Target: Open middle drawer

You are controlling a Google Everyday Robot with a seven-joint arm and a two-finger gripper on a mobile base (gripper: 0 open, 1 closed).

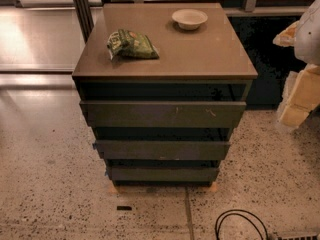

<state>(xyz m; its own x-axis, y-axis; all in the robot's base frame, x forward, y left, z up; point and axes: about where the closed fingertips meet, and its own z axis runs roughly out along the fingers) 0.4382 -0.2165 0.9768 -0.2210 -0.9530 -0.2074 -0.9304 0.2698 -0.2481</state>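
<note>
A dark grey-green cabinet has three handleless drawer fronts stacked under a brown top (pixel 200 59). The middle drawer (pixel 162 150) shows only its plain flat front; none of its inside shows. Above it is the wider-looking front with pale scratch marks (pixel 162 114). Below it is the smallest-looking front (pixel 162 174). My gripper (pixel 300 96), pale cream and white, hangs at the right edge of the view. It is to the right of the cabinet, about level with the top front, and apart from all the drawers. It holds nothing that I can see.
A green snack bag (pixel 132 45) and a white bowl (pixel 189 19) sit on the cabinet top. A black cable (pixel 240 223) loops on the speckled floor at the front right. A small dark object (pixel 124 208) lies on the floor at the front left.
</note>
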